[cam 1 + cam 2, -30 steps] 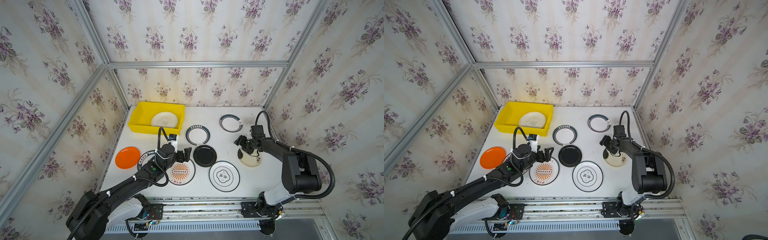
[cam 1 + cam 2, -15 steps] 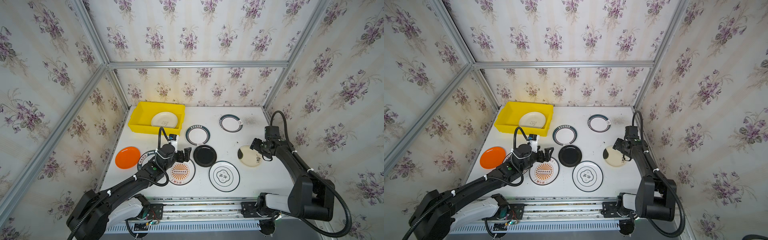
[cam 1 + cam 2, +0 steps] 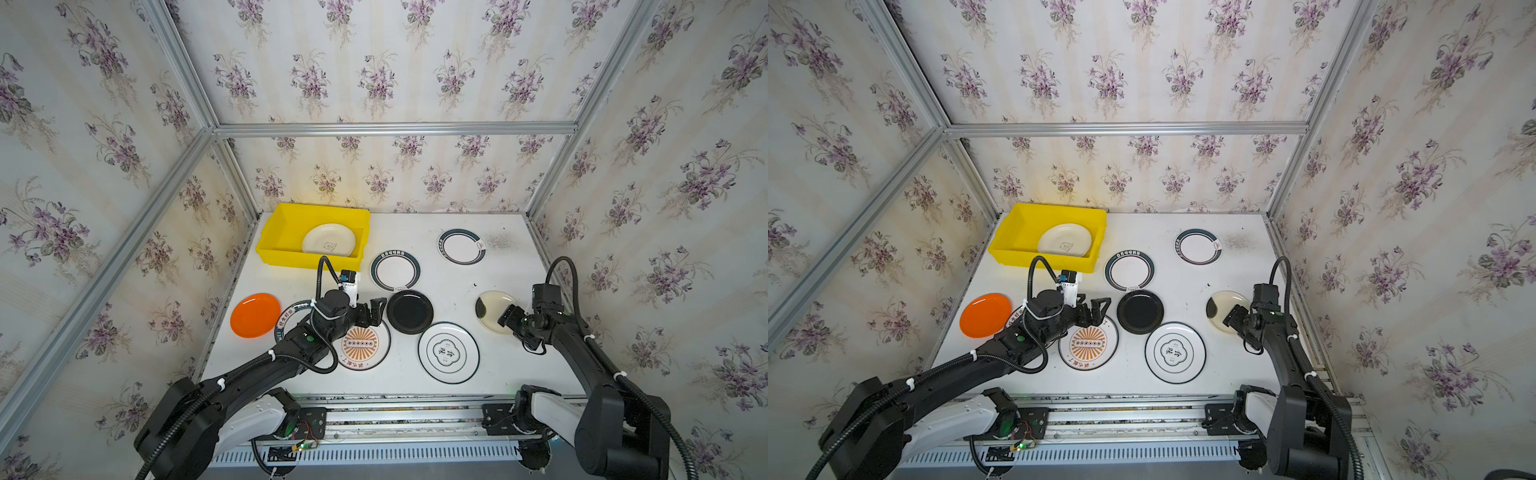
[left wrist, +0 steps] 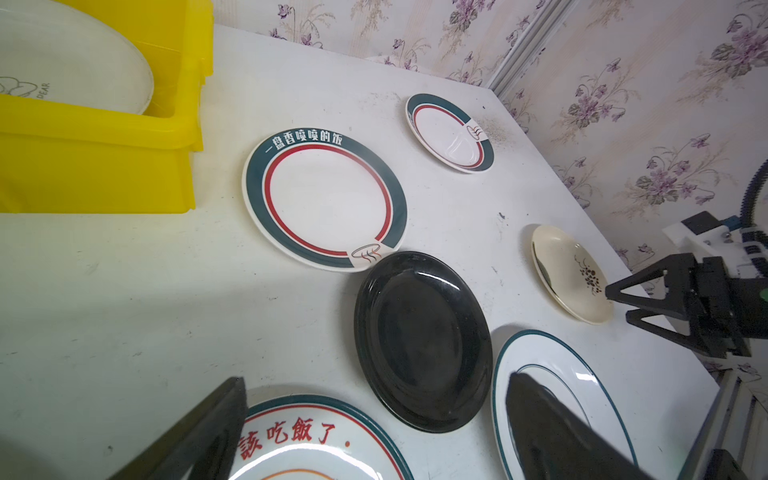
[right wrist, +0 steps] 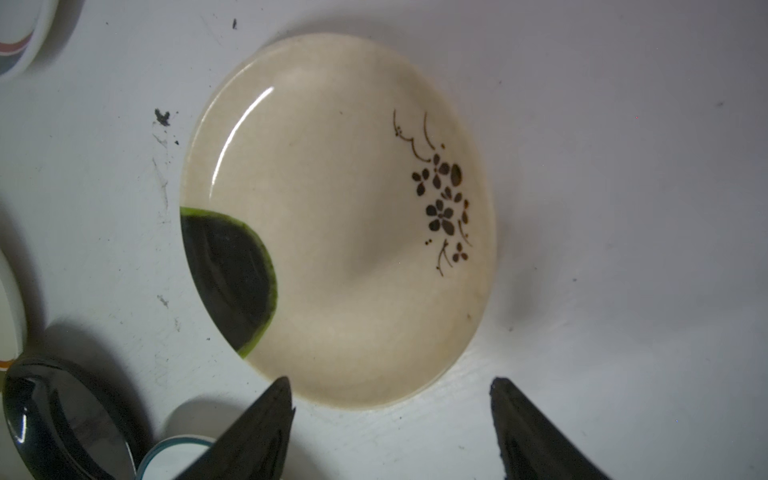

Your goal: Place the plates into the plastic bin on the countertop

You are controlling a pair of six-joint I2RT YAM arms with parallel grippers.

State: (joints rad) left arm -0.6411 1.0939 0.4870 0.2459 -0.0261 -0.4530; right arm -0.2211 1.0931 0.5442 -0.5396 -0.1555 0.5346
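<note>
Right gripper (image 5: 390,384) spread, empty, just short of cream plate (image 3: 491,308) rim, at 3 o'clock of countertop (image 3: 449,286). Plate lay 10 o'clock from gripper; right arm nearer. Bin (image 3: 291,257) far off, 11 o'clock.

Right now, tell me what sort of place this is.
Likely a staged robot test cell, not a real kitchen: floral wallpaper panels framed by aluminium rails, a white tabletop strewn with dinner plates, and black robot arms on a base rail.
</note>
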